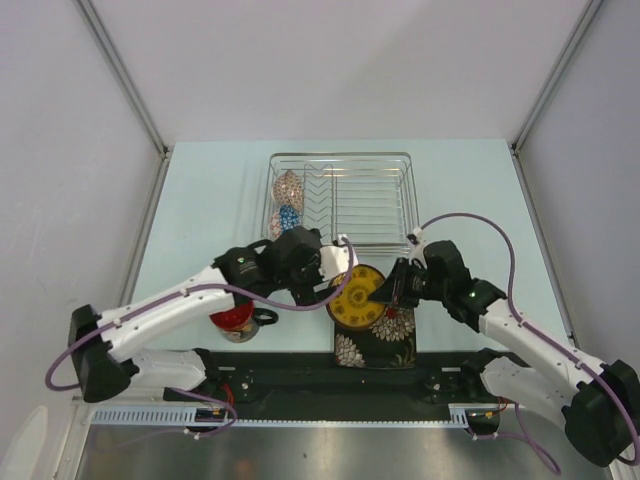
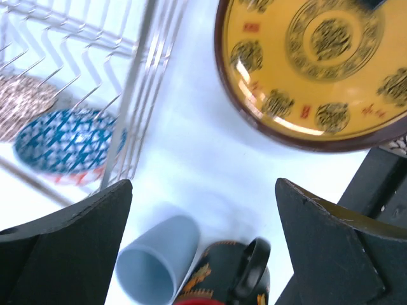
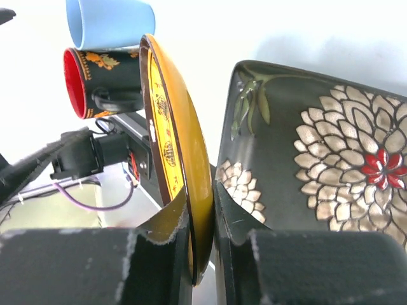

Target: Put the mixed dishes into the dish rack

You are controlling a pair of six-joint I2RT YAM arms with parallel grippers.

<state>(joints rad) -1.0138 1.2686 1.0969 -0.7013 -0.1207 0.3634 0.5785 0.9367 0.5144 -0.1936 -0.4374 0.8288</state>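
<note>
One yellow plate (image 1: 352, 297) in right tool (image 3: 202, 219), square plate (image 1: 385, 345) partly covered

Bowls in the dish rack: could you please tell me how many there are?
2. The reddish-white patterned bowl stands at the dish rack's left side; the blue-patterned bowl beside it, nearer the arms. No other shows, though the left arm covers that corner.

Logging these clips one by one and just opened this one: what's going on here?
The right hand grips the rim of a yellow round plate, holding it face up partly over a dark square flowered plate. The left hand hangs open and empty nearby. A reddish-white patterned bowl and a blue-patterned bowl sit in the silver wire dish rack; a light-blue cup and a black red-inside mug lie on the table.
</note>
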